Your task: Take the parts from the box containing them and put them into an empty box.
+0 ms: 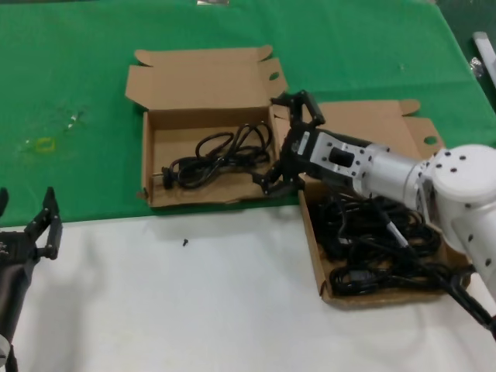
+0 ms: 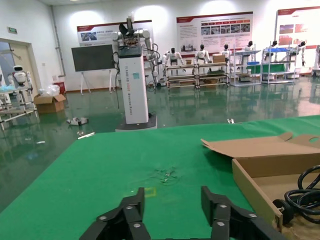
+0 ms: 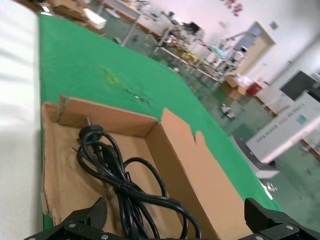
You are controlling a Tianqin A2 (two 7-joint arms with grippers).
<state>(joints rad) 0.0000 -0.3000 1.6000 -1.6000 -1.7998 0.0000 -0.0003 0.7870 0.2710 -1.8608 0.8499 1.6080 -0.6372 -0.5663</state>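
Note:
Two open cardboard boxes lie on the table. The left box (image 1: pixel 155 116) holds one looped black power cord (image 1: pixel 221 155), which also shows in the right wrist view (image 3: pixel 115 180). The right box (image 1: pixel 314 248) holds several black cords (image 1: pixel 372 240). My right gripper (image 1: pixel 291 143) is open and empty, hovering at the left box's right end, just above the cord's loops. My left gripper (image 1: pixel 27 221) is open and empty near the table's front left edge; in its wrist view (image 2: pixel 172 212) it faces the green cloth, with the left box (image 2: pixel 255 192) to one side.
A green cloth (image 1: pixel 77 77) covers the far half of the table, a white surface (image 1: pixel 194 310) the near half. A small dark speck (image 1: pixel 185 242) lies on the white part. A faint yellow mark (image 1: pixel 45 144) lies on the cloth at the left.

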